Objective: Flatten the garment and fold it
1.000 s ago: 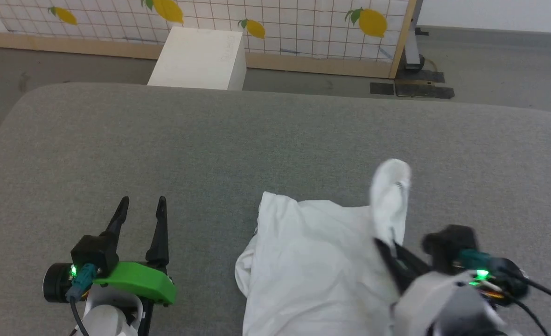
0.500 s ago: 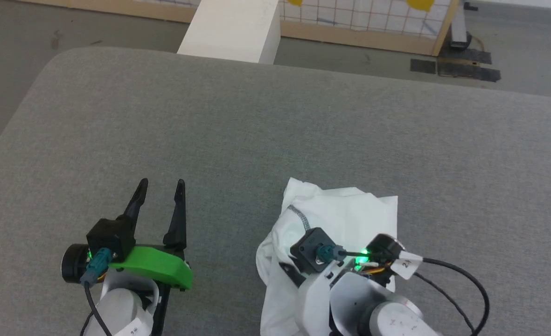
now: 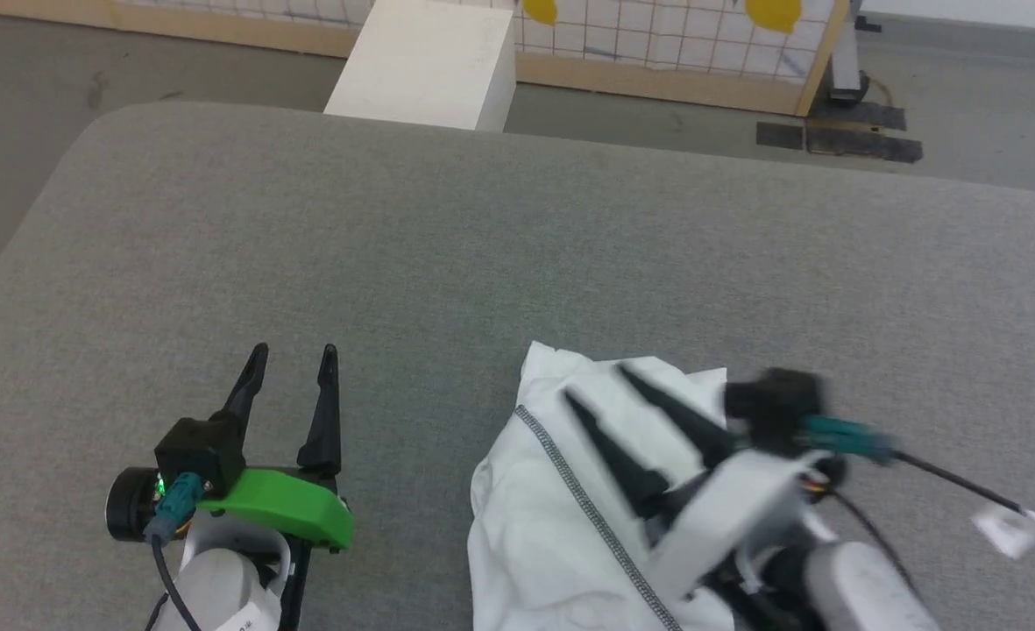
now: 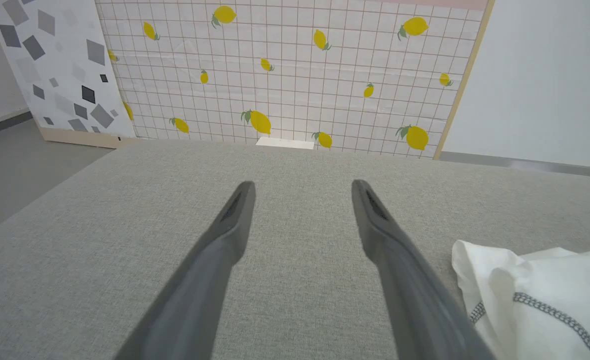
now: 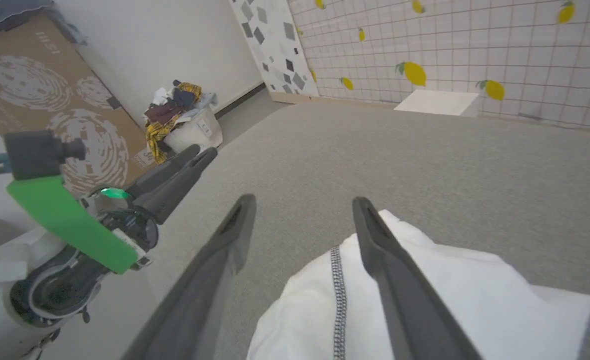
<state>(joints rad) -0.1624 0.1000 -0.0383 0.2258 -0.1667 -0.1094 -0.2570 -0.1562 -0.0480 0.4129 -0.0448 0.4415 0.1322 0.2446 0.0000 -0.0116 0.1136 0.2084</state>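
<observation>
White fabric, the garment (image 3: pixel 526 543) lies bunched at the cushion's (image 3: pixel 482 245) near edge, right of its middle. Its stitched seam (image 3: pixel 585 504) runs from the heap's far-left part toward that near edge. The right gripper (image 3: pixel 596 384) hangs directly over the heap, fingers spread, nothing between them; contact with the cloth cannot be confirmed. The left gripper (image 3: pixel 294 350) stands left of the heap over bare cushion, likewise spread and empty. Assessment: the right arm is nearer, and flattening is not yet finished.
</observation>
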